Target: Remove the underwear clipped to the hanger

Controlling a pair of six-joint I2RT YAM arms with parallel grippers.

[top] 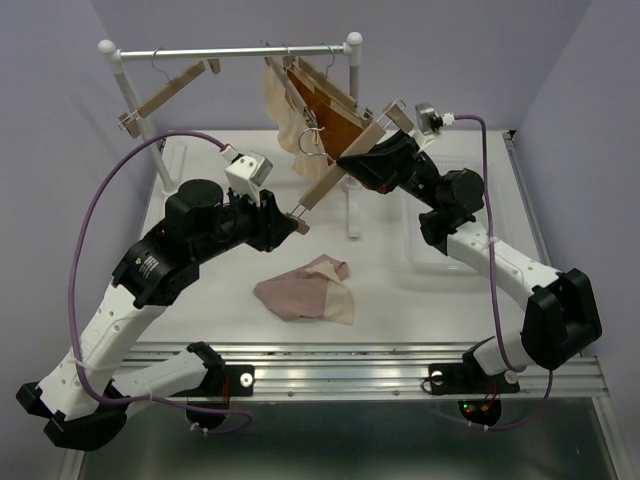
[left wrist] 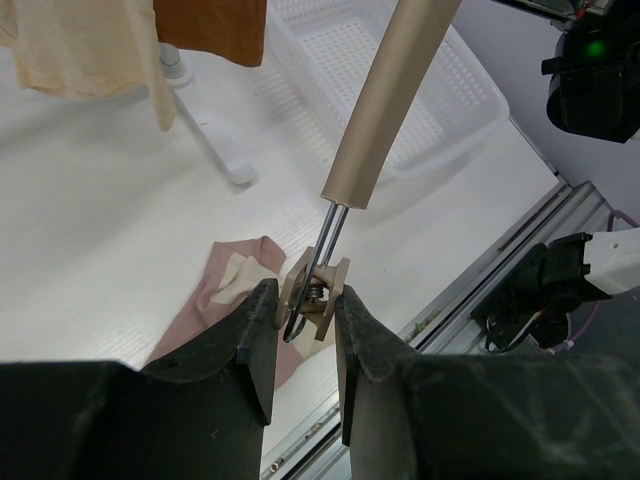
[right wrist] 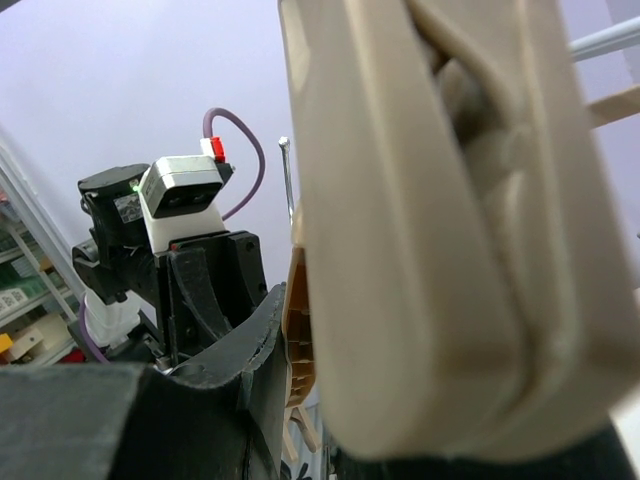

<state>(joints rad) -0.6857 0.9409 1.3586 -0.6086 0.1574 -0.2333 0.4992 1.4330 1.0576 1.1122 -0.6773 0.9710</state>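
The pale pink underwear (top: 305,293) lies loose on the table, also visible under the left fingers (left wrist: 215,300). The cream-beige underwear (top: 285,120) and the orange-brown underwear (top: 332,115) hang from hangers on the rail. A wooden hanger (top: 325,190) slants from lower left to upper right between the arms. My left gripper (top: 297,222) is shut on the small clip (left wrist: 315,295) at its low end, below the bar (left wrist: 385,100). My right gripper (top: 352,162) is shut on the middle of the bar; a beige clip (right wrist: 430,230) fills its view.
A bare wooden hanger (top: 170,92) hangs at the left of the rail (top: 235,50). A white mesh basket (left wrist: 400,80) sits on the right of the table. The rack's white foot (left wrist: 215,150) stands behind the pink cloth. A metal rail (top: 350,375) runs along the near edge.
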